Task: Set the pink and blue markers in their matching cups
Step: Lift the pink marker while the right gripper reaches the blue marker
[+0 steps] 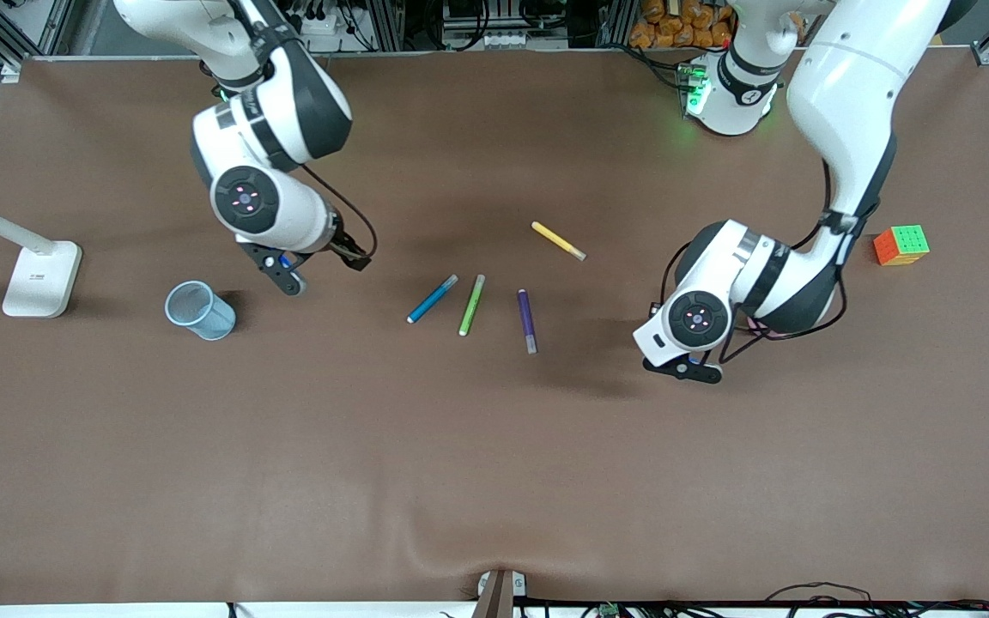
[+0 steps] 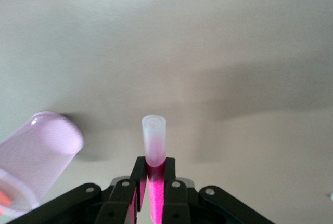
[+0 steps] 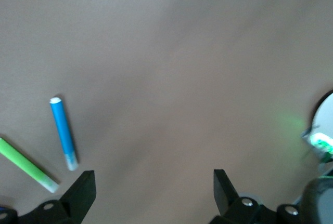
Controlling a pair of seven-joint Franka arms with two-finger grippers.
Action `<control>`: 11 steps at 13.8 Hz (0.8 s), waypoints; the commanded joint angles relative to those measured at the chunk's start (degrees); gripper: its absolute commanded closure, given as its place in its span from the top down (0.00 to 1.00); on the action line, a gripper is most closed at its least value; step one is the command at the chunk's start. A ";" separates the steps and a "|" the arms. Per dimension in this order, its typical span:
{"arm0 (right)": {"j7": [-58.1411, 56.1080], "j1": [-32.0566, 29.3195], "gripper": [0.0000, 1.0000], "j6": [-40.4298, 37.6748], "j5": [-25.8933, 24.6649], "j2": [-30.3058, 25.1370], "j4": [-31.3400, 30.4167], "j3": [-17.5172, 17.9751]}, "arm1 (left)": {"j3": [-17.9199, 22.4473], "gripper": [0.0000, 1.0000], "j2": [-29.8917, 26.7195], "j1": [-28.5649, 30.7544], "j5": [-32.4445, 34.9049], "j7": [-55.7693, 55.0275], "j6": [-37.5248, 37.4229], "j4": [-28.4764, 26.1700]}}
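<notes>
My left gripper is shut on the pink marker, whose pale tip sticks out past the fingers over bare table. The pale pink cup is close beside it in the left wrist view; in the front view the left arm hides both, and the left gripper is toward the left arm's end. The blue marker lies mid-table and also shows in the right wrist view. The pale blue cup stands toward the right arm's end. My right gripper is over bare table, open and empty.
A lime-green marker and a dark purple marker lie beside the blue one; a yellow marker lies farther from the front camera. A colour cube sits at the left arm's end, a white lamp base at the right arm's end.
</notes>
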 commanded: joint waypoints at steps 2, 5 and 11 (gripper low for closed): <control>8.77 5.53 1.00 11.58 0.96 -2.43 -6.55 -0.56 | -0.26 0.00 -4.82 0.11 0.05 -1.13 -4.01 1.83; 12.72 9.40 1.00 20.30 0.87 -2.26 -10.34 -0.56 | -0.08 0.00 -8.25 0.11 0.14 -1.12 -5.78 1.92; 21.16 16.52 1.00 31.64 0.43 4.33 -11.66 -0.74 | 0.18 0.00 -14.84 1.95 0.14 -1.04 -6.66 1.57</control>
